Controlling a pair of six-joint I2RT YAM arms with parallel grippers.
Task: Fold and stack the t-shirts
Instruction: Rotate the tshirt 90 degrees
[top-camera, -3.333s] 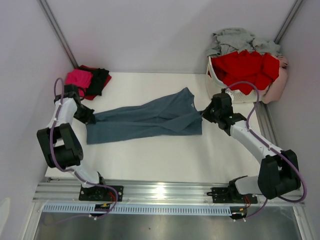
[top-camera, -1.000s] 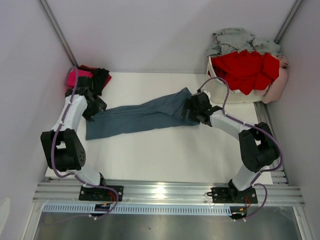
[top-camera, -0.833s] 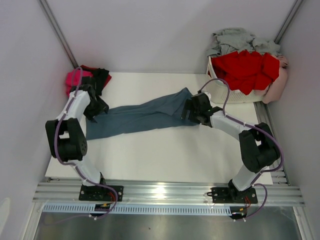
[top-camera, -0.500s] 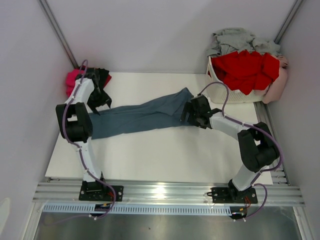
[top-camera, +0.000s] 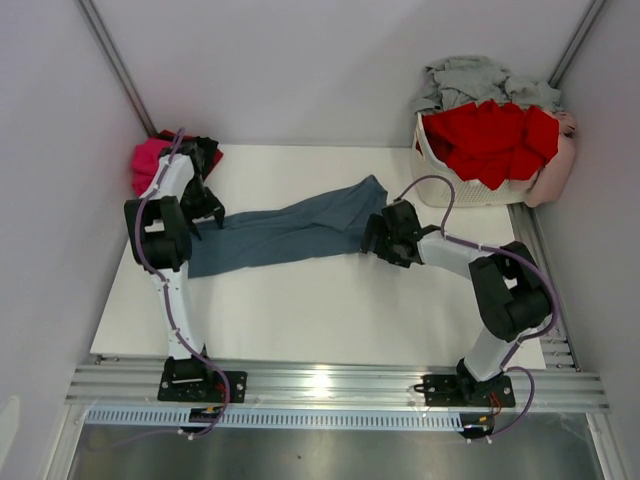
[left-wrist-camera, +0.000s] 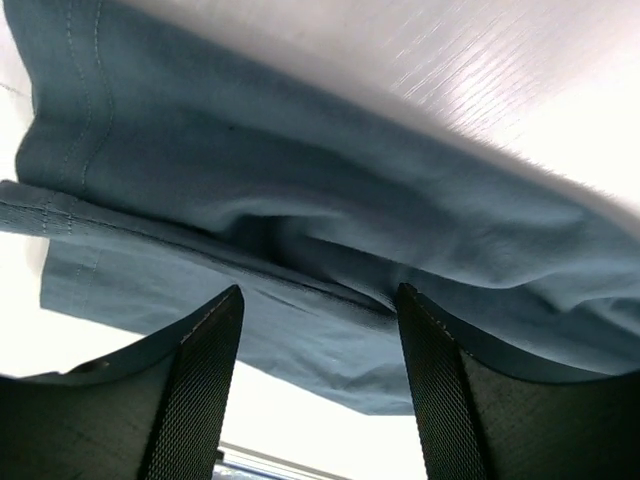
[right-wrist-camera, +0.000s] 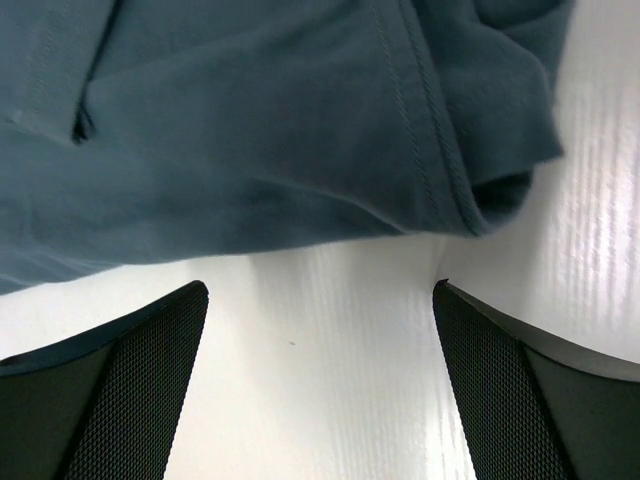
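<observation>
The blue-grey t-shirt (top-camera: 290, 232) was mid-fold: left tool (left-wrist-camera: 318, 300) part-open over one end, right tool (right-wrist-camera: 320, 290) wide beside the other, both empty. Next, each likely needed to pinch an edge.

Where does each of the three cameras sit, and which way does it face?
Top external: above and behind the bases, facing down on the table; shows the left arm and right arm.
Left wrist: on the left arm, facing the blue-grey t-shirt close up; its two jaws show, apart.
Right wrist: on the right arm, facing the t-shirt's hem and bare table; its jaws show, wide apart.
Shared: both wrist views see the same t-shirt, from opposite ends.
</observation>
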